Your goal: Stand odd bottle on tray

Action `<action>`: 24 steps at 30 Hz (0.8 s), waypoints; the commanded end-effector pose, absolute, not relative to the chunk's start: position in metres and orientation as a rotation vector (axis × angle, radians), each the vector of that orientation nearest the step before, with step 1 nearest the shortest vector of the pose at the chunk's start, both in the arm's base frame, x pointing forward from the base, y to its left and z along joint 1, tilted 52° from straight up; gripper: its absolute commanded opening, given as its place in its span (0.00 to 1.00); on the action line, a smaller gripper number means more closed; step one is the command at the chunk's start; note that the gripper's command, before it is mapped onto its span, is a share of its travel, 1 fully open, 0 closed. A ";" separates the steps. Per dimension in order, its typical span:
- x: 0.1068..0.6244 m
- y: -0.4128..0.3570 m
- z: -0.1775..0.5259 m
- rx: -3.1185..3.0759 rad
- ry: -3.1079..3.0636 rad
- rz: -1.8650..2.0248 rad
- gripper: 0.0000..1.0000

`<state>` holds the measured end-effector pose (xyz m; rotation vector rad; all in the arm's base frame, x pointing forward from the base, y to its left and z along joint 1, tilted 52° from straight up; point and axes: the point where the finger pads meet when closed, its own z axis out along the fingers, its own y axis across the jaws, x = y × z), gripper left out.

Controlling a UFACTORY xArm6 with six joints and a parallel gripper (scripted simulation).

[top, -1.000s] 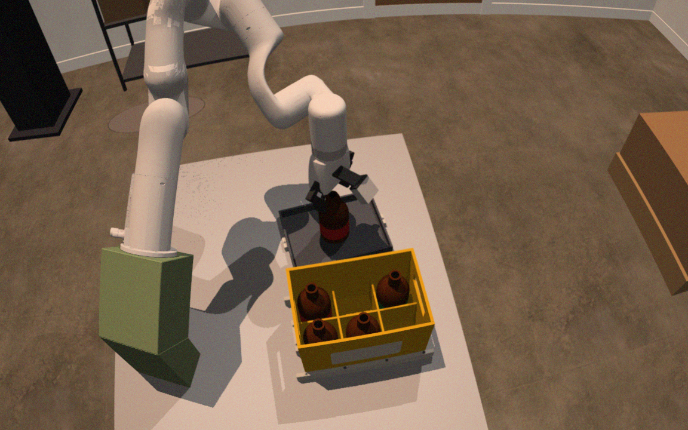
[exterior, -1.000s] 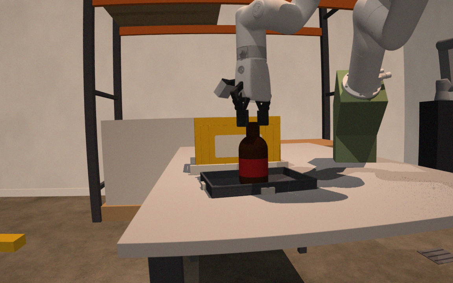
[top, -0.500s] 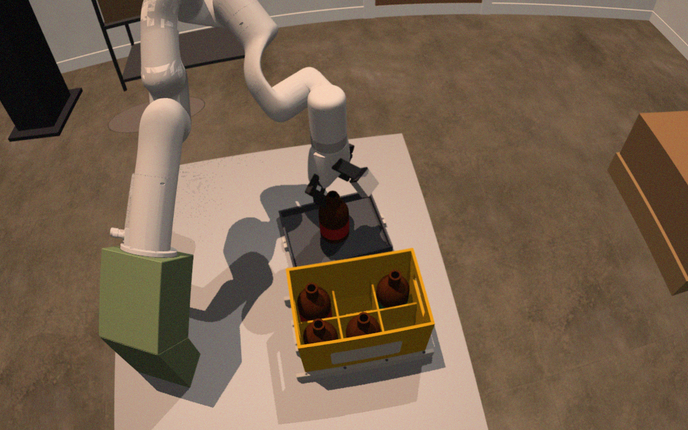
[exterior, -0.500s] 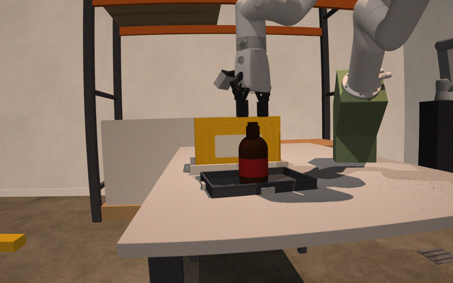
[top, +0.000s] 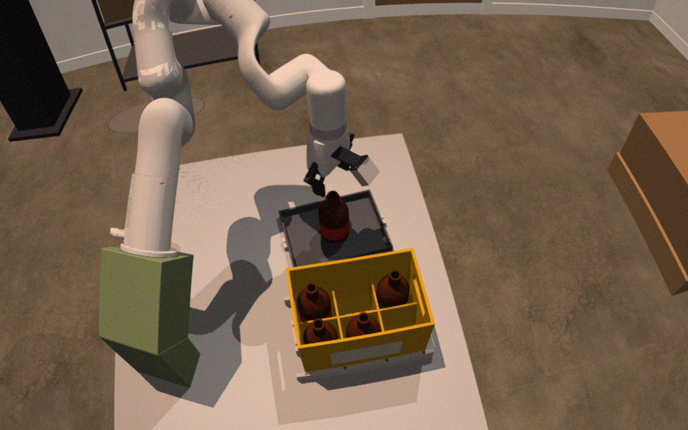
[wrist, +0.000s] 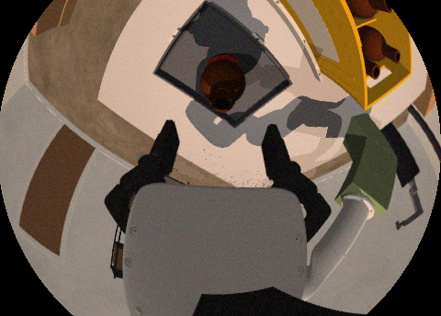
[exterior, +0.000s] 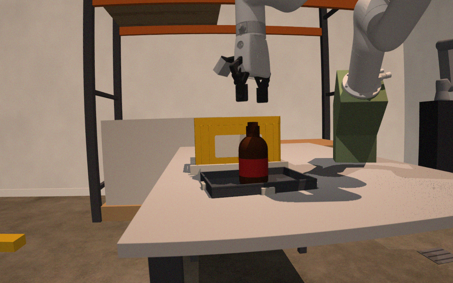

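A brown bottle with a red label (top: 333,218) stands upright in the dark grey tray (top: 335,227); it also shows in the side view (exterior: 253,155) and the wrist view (wrist: 223,83). My gripper (exterior: 251,94) hangs open and empty well above the bottle's mouth, clear of it; in the overhead view the gripper (top: 330,174) is just behind the tray. The yellow crate (top: 359,307) stands in front of the tray and holds several brown bottles upright in its cells, such as one at the back right (top: 392,288). Two cells are empty.
The arm's green base block (top: 145,299) stands on the table to the left. A brown cardboard box (top: 678,192) lies on the floor to the right. A dark shelf frame (exterior: 94,105) stands behind the table.
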<state>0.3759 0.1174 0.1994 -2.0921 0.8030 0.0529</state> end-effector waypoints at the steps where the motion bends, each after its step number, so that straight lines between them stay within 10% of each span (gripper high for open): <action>1: 0.375 0.113 0.204 -2.092 0.802 0.052 1.00; 23: 0.370 0.099 0.215 -2.092 0.802 0.052 1.00; 24: 0.370 0.099 0.215 -2.092 0.802 0.052 0.00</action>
